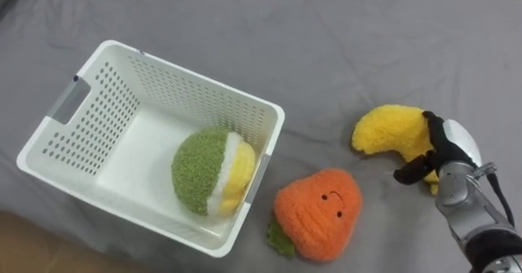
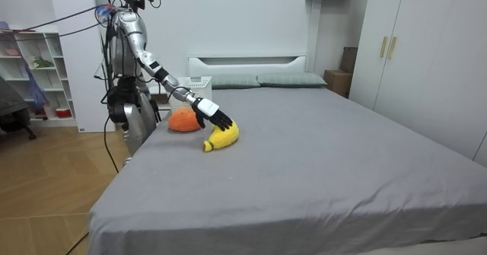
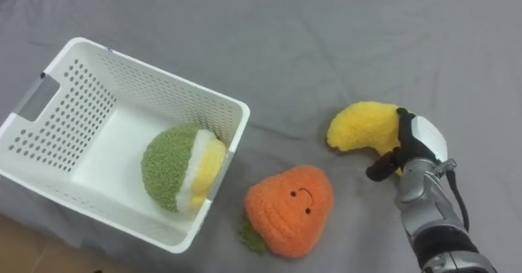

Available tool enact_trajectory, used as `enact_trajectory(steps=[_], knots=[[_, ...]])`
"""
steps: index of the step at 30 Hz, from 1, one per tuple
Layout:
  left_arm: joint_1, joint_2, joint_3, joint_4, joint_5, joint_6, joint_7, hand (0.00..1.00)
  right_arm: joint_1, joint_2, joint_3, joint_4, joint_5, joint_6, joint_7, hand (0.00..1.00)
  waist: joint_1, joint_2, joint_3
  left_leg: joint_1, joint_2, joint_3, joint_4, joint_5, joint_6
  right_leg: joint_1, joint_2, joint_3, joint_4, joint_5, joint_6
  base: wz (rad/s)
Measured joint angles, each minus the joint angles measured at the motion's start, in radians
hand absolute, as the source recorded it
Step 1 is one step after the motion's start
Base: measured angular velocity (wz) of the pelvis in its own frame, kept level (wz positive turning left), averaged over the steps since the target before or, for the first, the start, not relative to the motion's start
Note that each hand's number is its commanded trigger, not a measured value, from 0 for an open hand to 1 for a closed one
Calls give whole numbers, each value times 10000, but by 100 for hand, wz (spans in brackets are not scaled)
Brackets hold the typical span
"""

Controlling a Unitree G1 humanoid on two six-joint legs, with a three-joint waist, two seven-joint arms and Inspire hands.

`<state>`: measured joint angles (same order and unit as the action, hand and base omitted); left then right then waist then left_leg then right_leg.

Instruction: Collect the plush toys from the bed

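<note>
- The bed [image 1: 326, 45] is covered by a creased grey sheet.
- A white slotted basket [image 1: 57, 151] sits on it, and a round green, white and yellow plush [image 1: 204, 171] lies inside.
- An orange plush with a face [image 1: 320, 212] lies just beside the basket.
- The right hand [image 1: 453, 143] has its fingers over a yellow banana plush [image 1: 387, 130] and its thumb stretched out beside the near side. The plush lies on the sheet.
- The robot stands at the bed's side near the white headboard [image 2: 247, 60] and the pillows [image 2: 289, 79].
- Around the bed are a wardrobe [image 2: 426, 49], open shelves [image 2: 38, 72] and a wooden floor [image 2: 46, 186].
</note>
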<state>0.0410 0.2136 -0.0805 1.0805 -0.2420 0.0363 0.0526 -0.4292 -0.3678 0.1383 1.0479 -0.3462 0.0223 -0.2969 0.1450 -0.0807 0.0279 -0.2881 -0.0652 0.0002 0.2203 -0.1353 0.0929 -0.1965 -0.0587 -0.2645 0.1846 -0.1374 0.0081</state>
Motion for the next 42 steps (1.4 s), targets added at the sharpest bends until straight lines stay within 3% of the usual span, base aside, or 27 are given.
enact_trajectory(steps=[6,11,17,22,23,24,31,37,42], knots=[[132,-9,22,-20,-10,52,1,0,-261,-18,-90,559,-63,5,-928,0,148,196,18,-57,-3,-44,12,2,-2,-28,7,-59,0,1,-2,1],[227,-19,-19,-20,-16,100,50,0,-687,-159,-469,1184,144,16,-1420,0,235,479,-77,-250,-42,-179,31,45,-3,-181,-40,-382,20,-1,0,9],[292,0,-328,5,-23,143,61,0,-706,-497,-420,1205,442,15,-1382,0,300,484,-81,-245,-140,-336,8,109,7,-163,-123,-388,56,-116,24,9],[290,42,-850,-9,-73,256,46,0,-739,-507,-9,1581,423,32,-1381,0,323,430,-47,-253,-150,-344,-8,150,8,-149,-127,-377,48,-115,22,0],[290,43,-851,-11,-105,256,46,0,-739,-502,58,1623,423,99,-1381,24,333,418,-40,-287,-151,-345,-6,164,7,-167,-127,-379,44,-114,21,0],[290,44,-847,-10,-110,256,46,0,-739,-505,69,1623,422,135,-1382,100,320,414,-37,-309,-154,-351,1,173,6,-176,-125,-385,34,-112,19,3],[290,53,-841,8,-303,286,44,0,-990,-568,213,1970,553,318,-1375,100,338,292,48,-417,-156,-433,-101,259,-31,-311,-100,-414,28,-84,-21,1],[270,68,-884,164,-406,291,48,0,-1251,-878,372,2149,653,343,-1363,100,362,295,56,-517,-157,-450,-88,274,-28,-414,-113,-468,23,-82,-23,0],[166,68,-920,213,-405,291,47,0,-1262,-876,579,2378,700,330,-1254,100,428,333,86,-518,-157,-444,-95,273,-28,-416,-108,-436,5,-83,-23,0]])
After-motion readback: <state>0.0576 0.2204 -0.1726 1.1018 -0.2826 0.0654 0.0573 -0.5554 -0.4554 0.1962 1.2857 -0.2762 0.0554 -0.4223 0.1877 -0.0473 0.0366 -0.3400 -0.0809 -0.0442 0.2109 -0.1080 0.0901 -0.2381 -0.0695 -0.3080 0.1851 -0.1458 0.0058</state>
